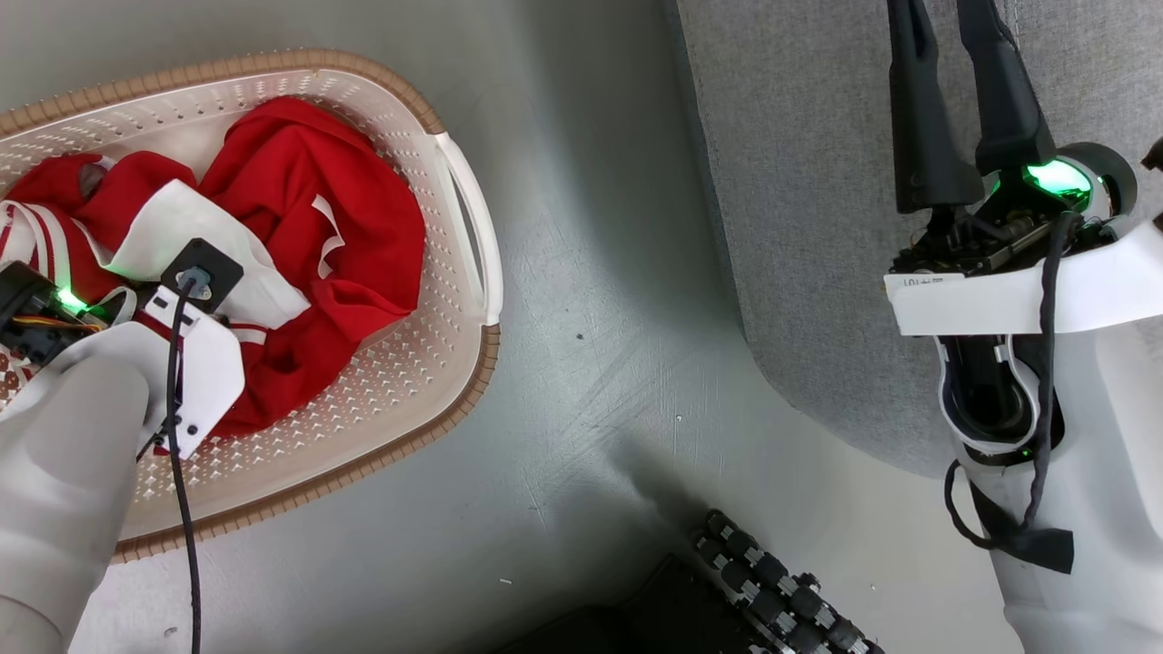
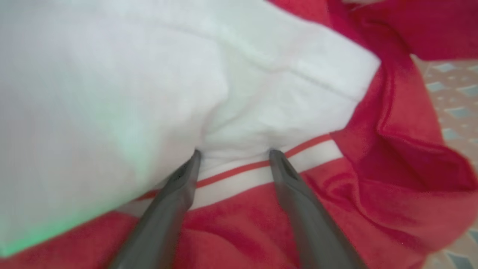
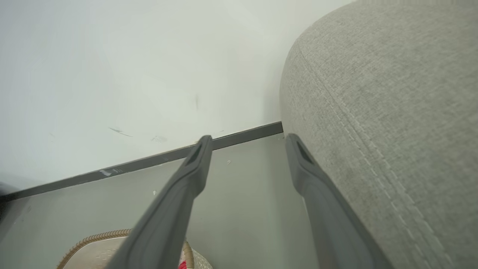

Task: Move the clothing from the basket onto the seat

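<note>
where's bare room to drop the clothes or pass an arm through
Bare: the seat by the right gripper, and the floor between basket and seat. Crowded: the basket, heaped with clothing where the left gripper presses in, jaws open.

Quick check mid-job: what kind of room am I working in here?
Likely a home-style living room or a mock-up: a grey sofa, a laundry basket of red clothing, a plain grey floor.
</note>
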Robot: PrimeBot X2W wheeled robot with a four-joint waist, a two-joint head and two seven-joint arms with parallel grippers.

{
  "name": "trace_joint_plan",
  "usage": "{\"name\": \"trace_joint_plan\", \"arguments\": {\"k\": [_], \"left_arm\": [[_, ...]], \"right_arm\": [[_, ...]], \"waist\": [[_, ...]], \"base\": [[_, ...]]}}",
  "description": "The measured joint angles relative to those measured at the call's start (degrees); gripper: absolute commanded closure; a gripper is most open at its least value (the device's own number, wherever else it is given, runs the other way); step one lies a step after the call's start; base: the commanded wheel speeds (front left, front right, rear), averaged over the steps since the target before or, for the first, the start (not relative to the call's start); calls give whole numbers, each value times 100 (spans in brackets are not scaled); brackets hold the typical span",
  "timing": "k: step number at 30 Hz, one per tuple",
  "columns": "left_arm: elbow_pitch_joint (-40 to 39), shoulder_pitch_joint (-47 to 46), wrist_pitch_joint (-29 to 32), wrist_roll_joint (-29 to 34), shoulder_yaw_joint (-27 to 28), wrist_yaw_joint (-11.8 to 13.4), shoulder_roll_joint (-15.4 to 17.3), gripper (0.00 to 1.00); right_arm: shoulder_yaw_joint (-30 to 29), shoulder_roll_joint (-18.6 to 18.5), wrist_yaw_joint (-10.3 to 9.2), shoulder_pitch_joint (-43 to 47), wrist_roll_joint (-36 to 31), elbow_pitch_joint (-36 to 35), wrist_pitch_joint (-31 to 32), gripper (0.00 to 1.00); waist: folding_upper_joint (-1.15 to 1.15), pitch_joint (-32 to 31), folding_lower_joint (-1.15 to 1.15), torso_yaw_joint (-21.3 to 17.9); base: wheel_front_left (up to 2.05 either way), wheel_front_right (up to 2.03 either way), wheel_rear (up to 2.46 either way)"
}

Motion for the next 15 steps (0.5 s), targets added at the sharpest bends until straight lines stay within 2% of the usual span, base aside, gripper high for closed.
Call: {"name": "trace_joint_plan", "arguments": {"k": [1, 2, 3, 13, 15], "left_arm": [[22, -22, 10, -1, 1, -2, -3, 54], [42, -40, 9, -3, 8, -2, -1, 92], [51, -54, 7, -22, 21, -2, -1, 100], [162, -104, -221, -141, 87, -26, -27, 100], [171, -104, -386, -189, 88, -33, -63, 100]], "right_arm": [[2, 1, 0, -1, 0, 1, 0, 0], [2, 1, 0, 0, 0, 2, 0, 0], [2, 1, 0, 0, 0, 3, 0, 0], [-7, 2, 0, -16, 26, 11, 0, 0], [-55, 2, 0, -87, 321, -25, 0, 0]], "waist": [[0, 1, 0, -3], [0, 2, 0, -6], [0, 3, 0, -9], [0, -22, 0, -19], [0, -47, 0, -12]], "base": [[0, 0, 0], [0, 0, 0], [0, 0, 0], [0, 0, 0], [0, 0, 0]]}}
